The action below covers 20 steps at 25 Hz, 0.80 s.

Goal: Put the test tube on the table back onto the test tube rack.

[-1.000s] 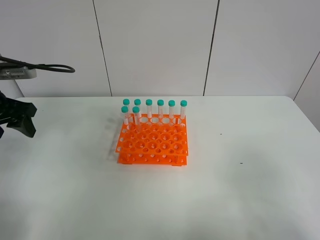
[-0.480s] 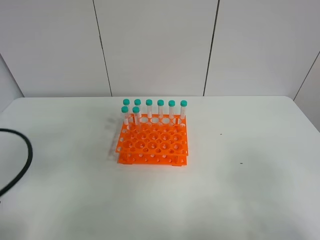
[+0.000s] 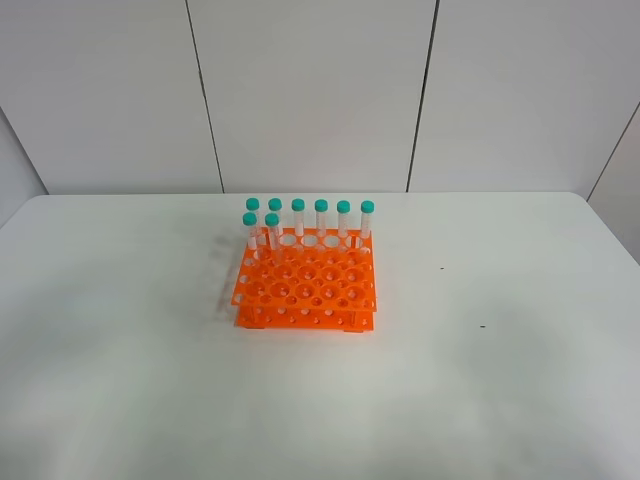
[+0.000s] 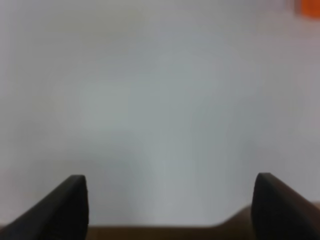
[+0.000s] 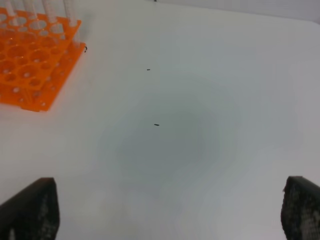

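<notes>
The orange test tube rack (image 3: 305, 288) stands on the white table (image 3: 480, 380), near its middle. Several test tubes with teal caps (image 3: 321, 216) stand upright along the rack's back rows. No test tube lies on the table in any view. Neither arm shows in the exterior view. My left gripper (image 4: 170, 181) is open and empty over bare, blurred table, with a corner of the rack (image 4: 310, 7) at the frame's edge. My right gripper (image 5: 172, 184) is open and empty, apart from the rack (image 5: 31, 65), whose tubes (image 5: 71, 11) show only as lower parts.
Small dark specks (image 5: 156, 125) mark the table to the right of the rack. A white panelled wall (image 3: 320, 90) rises behind the table's far edge.
The left arm and its black cable, seen at the left edge of the exterior view earlier, have withdrawn out of that view. The rack and tubes have not moved.
</notes>
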Tool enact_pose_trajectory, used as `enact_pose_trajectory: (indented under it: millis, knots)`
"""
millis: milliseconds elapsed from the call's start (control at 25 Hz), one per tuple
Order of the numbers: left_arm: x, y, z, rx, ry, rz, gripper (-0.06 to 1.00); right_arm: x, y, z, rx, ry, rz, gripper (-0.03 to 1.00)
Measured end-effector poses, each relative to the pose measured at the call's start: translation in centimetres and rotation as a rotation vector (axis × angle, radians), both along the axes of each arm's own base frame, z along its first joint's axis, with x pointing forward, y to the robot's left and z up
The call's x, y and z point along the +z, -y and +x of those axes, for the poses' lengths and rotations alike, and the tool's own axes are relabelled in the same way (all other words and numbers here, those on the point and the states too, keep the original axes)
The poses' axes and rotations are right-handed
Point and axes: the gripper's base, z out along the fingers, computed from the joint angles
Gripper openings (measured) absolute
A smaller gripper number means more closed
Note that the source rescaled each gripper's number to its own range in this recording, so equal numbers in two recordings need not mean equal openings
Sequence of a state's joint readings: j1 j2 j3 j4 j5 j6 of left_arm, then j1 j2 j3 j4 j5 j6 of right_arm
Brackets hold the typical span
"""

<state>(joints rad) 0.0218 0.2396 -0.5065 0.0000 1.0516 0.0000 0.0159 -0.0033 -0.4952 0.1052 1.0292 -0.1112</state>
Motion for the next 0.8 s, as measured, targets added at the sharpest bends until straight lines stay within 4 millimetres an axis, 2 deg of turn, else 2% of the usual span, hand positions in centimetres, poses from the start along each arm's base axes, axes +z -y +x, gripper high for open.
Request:
enact_pose_trajectory:
  millis: [280,680,800]
  knots:
    - [0.3,0.1,-2.2,-0.036,0.140,0.001,0.94,0.0,0.0,0.0,0.000,0.000,0.000,0.98]
    - [0.3,0.1,-2.5,-0.093,0.159,-0.004,0.94,0.0,0.0,0.0,0.000,0.000,0.000,0.98]
    - [0.3,0.1,-3.2,-0.093,0.207,-0.005,0.94,0.0,0.0,0.0,0.000,0.000,0.000,0.98]
